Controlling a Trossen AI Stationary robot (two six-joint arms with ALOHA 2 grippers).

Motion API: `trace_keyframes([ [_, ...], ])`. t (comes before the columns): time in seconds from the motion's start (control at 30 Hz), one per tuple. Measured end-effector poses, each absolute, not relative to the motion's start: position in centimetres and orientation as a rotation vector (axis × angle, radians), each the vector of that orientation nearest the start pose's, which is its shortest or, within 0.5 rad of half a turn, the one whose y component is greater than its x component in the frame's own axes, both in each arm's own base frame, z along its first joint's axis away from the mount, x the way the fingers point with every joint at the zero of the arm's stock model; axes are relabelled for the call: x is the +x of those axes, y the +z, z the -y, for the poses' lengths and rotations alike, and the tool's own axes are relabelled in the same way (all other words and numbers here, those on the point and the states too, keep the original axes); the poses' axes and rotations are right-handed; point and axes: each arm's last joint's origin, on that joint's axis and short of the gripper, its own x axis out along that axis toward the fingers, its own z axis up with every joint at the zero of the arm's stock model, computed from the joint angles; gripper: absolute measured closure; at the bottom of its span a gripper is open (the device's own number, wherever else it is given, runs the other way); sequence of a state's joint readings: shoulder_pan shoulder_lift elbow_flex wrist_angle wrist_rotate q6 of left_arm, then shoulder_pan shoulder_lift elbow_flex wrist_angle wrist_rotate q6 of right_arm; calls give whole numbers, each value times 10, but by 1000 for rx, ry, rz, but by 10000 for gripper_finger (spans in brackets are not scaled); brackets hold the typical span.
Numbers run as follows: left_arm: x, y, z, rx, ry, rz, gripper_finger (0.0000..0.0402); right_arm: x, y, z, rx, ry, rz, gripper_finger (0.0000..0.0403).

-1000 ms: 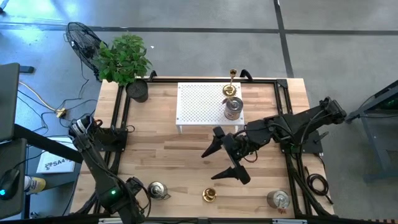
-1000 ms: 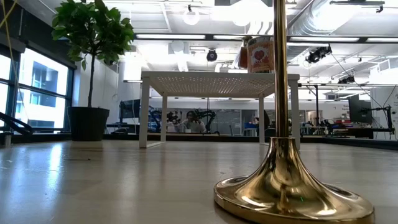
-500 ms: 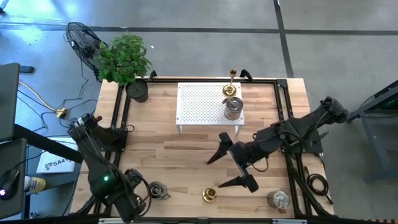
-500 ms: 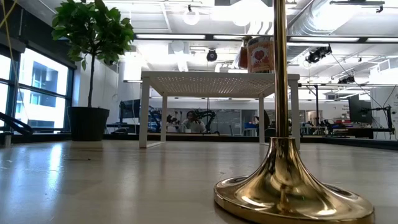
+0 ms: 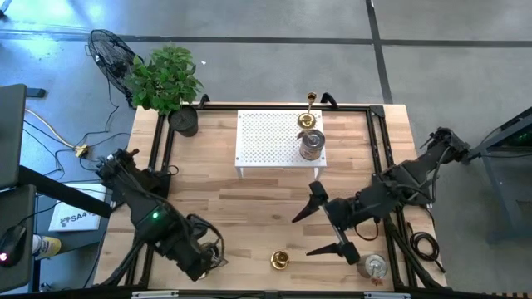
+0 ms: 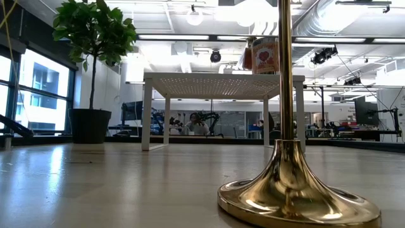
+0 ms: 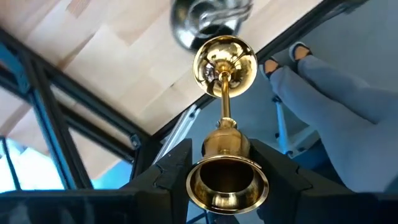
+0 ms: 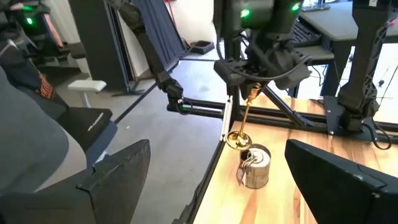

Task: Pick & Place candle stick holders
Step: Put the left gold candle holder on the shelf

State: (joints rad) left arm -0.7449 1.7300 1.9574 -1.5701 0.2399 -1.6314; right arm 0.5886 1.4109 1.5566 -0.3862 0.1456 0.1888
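Note:
My left gripper [image 7: 225,163] [image 5: 204,256] is at the table's near left, shut on a gold candle stick holder [image 7: 225,93] [image 8: 244,115]. Right below it a squat silver cylinder [image 8: 255,167] [image 7: 208,18] stands on the table. The high view hides the held stick under the arm. Another gold stick [image 5: 279,260] [image 6: 292,190] stands on its round base by the near edge. My right gripper [image 5: 302,236] hovers open, right of that stick. One more silver cylinder [image 5: 373,266] stands at the near right. A gold stick [image 5: 309,112] and a silver cylinder [image 5: 312,146] stand on the white stand [image 5: 266,137]. My left gripper pinches the gold stick between its two fingers at the bulge of the stem just under the cup [image 7: 226,142]. The fingers come from above, pointing steeply down. The stick hangs below them, nearly upright, cup up. Its round base [image 8: 237,139] looks clear of the table, beside the silver cylinder's top.
A potted plant [image 5: 170,83] stands at the far left corner. Black frame rails [image 5: 162,166] run along the table's left, far and right sides. A person's grey trouser leg [image 7: 339,93] shows beyond the near edge. Bare wood lies between the stand and the near edge.
My left gripper has risen and swung from the near left corner toward the table's right, and now covers the silver cylinder in the high view. My right gripper has moved toward the table's right and near edges, staying open.

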Motion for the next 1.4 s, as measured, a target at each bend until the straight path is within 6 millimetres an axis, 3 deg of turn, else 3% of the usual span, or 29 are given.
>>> trace_keyframes([
  [0.4, 244, 420, 180, -967, 291, -1436, 269, 237, 437, -172, 55, 410, -304, 36],
  [0.73, 249, 437, 132, -957, 296, -1273, 269, 220, 437, -183, 14, 370, -312, 36],
  [1.03, 246, 456, 72, -855, 352, -1062, 269, 209, 437, -190, -15, 295, -300, 36],
  [1.4, 246, 463, -7, -651, 392, -974, 269, 194, 458, -162, 15, 139, -210, 36],
])
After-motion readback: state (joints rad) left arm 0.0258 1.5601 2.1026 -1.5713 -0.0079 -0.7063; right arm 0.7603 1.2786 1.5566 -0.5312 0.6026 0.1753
